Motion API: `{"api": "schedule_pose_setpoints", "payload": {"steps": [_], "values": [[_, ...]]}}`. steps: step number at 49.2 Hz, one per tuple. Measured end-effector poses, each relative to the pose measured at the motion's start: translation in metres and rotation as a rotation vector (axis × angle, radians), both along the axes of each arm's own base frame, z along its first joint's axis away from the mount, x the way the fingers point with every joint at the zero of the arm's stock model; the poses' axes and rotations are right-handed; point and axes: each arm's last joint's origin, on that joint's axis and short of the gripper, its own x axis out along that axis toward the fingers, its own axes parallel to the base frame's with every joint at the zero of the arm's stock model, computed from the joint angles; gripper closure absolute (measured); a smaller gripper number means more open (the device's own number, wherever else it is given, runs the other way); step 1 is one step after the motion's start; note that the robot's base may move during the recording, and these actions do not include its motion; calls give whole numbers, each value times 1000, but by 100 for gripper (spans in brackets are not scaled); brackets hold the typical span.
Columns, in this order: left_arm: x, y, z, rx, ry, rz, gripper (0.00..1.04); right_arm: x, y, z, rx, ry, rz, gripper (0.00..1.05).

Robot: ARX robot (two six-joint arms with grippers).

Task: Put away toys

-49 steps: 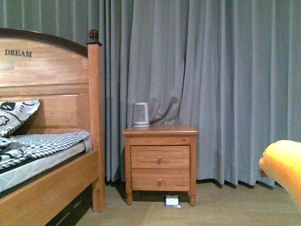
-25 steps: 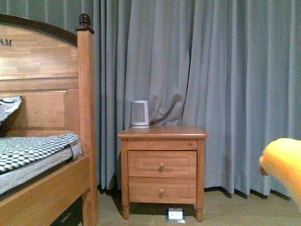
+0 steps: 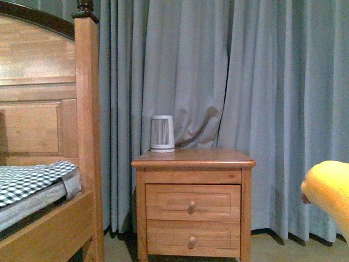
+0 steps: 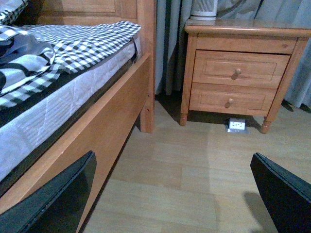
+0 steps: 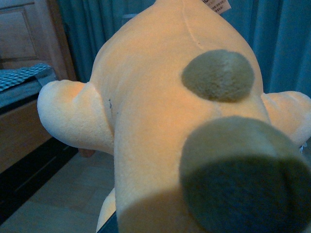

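An orange-yellow plush toy shows at the right edge of the front view, held in the air. It fills the right wrist view, where the plush toy has dull green-brown spots and rounded limbs. My right gripper is shut on it, with the fingers hidden behind the plush. My left gripper is open above the wooden floor, its dark fingertips far apart and nothing between them.
A wooden nightstand with two drawers stands against the grey-blue curtain. A small white ribbed device sits on its top. A wooden bed frame with a checked mattress cover is at the left. A white floor socket lies under the nightstand.
The view has moved closer: bed and nightstand grew larger. The plush toy keeps its place at the right edge.
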Motion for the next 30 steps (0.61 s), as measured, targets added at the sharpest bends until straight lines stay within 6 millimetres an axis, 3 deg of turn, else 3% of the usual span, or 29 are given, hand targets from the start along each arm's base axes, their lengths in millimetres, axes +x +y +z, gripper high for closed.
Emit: {"api": "schedule_pose_setpoints", "payload": {"steps": [30], "values": [[0, 0, 0, 0, 1, 0, 6, 0, 0, 0, 0, 0, -1, 85]]}}
